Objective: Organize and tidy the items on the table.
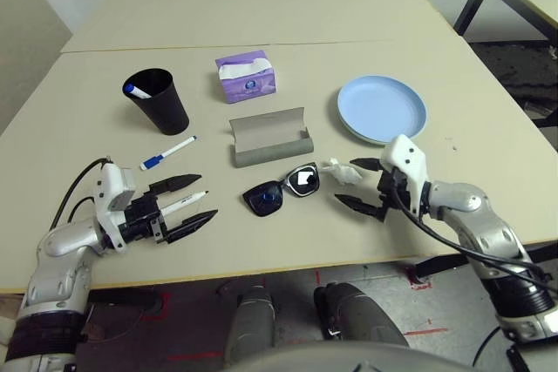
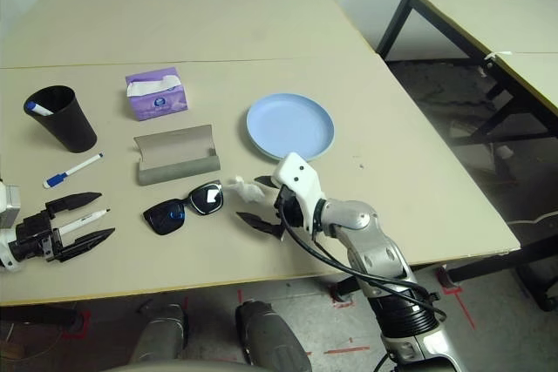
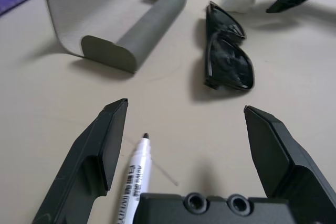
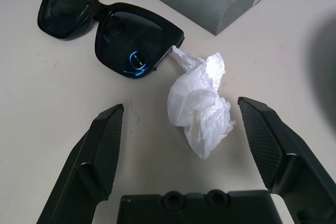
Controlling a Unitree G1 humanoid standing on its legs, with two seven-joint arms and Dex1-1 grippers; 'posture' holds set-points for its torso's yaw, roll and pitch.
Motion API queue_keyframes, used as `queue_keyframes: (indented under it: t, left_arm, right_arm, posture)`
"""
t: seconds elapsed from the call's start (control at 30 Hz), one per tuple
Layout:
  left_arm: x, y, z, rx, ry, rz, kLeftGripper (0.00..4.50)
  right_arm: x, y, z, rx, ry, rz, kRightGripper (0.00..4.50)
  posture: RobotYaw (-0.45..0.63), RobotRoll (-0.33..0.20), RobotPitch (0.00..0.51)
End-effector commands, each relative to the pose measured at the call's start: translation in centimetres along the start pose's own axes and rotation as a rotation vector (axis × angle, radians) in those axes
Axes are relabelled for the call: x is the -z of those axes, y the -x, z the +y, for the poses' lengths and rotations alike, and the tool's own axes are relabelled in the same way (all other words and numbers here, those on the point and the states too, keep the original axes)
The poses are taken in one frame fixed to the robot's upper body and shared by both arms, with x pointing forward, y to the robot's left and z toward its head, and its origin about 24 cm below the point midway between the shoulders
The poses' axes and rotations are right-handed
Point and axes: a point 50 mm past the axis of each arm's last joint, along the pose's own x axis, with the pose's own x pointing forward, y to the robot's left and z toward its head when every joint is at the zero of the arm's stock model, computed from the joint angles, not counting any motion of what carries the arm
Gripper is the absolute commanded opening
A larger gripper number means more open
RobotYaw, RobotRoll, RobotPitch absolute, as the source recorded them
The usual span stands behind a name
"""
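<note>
Beige tabletop (image 1: 261, 15) with the open grey glasses case (image 1: 269, 136) as reference landmark. Black sunglasses (image 1: 281, 190) lie just in front of the case, lenses up. A crumpled white tissue (image 4: 202, 106) lies beside the sunglasses' right end, between the spread fingers of the right claw (image 1: 364, 183), which is open and holds nothing. The stacked plates (image 1: 381, 109), light blue on top, sit right of the case. Left of the case lies a blue-capped white marker (image 1: 168, 153); a black-tipped marker (image 3: 135, 179) rests on the tabletop between the fingers of the left claw (image 1: 187, 202), also open and empty. A black cup (image 1: 159, 100) holding another marker and a purple tissue box (image 1: 246, 75) stand behind the case.
</note>
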Motion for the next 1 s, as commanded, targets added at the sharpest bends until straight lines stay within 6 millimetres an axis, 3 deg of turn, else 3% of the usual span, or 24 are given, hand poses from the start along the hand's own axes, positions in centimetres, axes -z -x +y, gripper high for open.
queue_keyframes:
  t: [0.03,0.2,0.27,0.63,0.87,1.0]
  left_arm:
    - [0.1,-0.1,-0.4,0.041,0.000,0.021,4.50]
    - [0.1,-0.4,-0.4,0.041,-0.002,0.016,4.50]
    - [0.2,-0.4,-0.5,0.043,0.000,0.015,4.50]
    - [0.4,-0.6,-0.7,0.035,0.003,-0.001,4.50]
    - [0.8,-0.9,-1.0,0.040,0.013,-0.005,4.50]
    - [0.9,-1.1,-1.2,0.046,0.017,-0.006,4.50]
  right_arm:
    - [0.1,-0.3,0.1,-0.012,-0.012,0.012,4.44]
    - [0.5,-0.4,-0.2,0.019,-0.007,0.043,4.44]
    - [0.7,-0.5,-0.5,0.044,-0.002,0.053,4.07]
    - [0.7,-1.7,-1.4,0.122,-0.003,0.062,0.12]
    - [0.3,-1.7,-1.8,0.154,-0.044,0.033,0.05]
    - [-2.0,-0.6,-4.1,0.222,-0.079,-0.022,0.05]
  posture:
    - [-0.05,0.000,0.123]
    - [-0.05,0.000,0.122]
    - [-0.05,0.000,0.122]
    - [-0.04,0.000,0.122]
    - [-0.04,0.000,0.122]
    - [-0.04,0.000,0.125]
